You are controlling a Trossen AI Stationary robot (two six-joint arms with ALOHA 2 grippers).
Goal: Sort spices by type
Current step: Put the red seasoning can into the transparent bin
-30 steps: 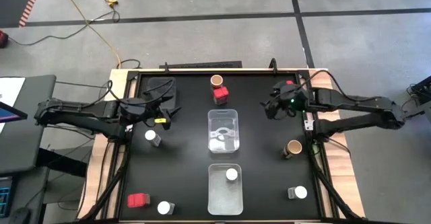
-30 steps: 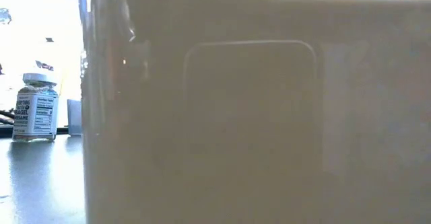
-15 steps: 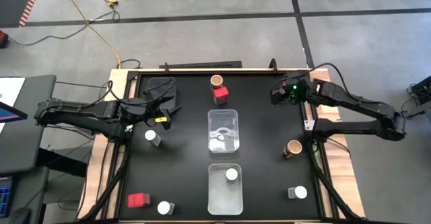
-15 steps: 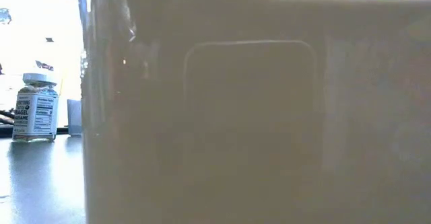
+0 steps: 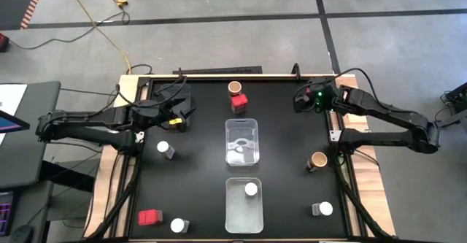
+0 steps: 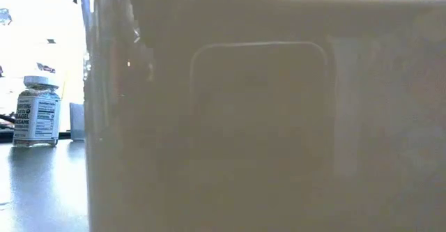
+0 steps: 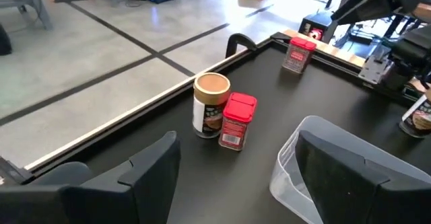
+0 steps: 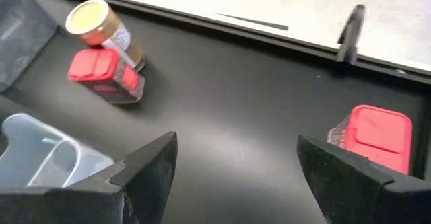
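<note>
Nine spice containers were seen spread over the black table [image 5: 197, 170]. At the far edge, a tan-topped jar [image 5: 234, 88] stood touching a red boxy container [image 5: 239, 101], just beyond the far clear tub [image 5: 242, 141], which held no spice. The near clear tub [image 5: 243, 208] held one white-lidded jar [image 5: 251, 189]. A second white-lidded jar [image 5: 165, 148] stood at the left, near the left hand [image 5: 177, 116], which was held above the table's far left part with its fingers apart and nothing between them. At the near left corner a red boxy container [image 5: 149, 217] lay beside a third white-lidded jar [image 5: 177, 225]. On the right, a second tan-topped jar [image 5: 317, 160] stood near the table's edge, and a fourth white-lidded jar [image 5: 322, 209] stood at the near right. The right hand [image 5: 300, 101] was held over the far right corner, fingers apart and empty, with a third red boxy container [image 8: 374, 135] just beside it. From table height, one labelled jar [image 6: 36, 111] was shown at the left beside a tub wall [image 6: 265, 120] filling most of that view.
</note>
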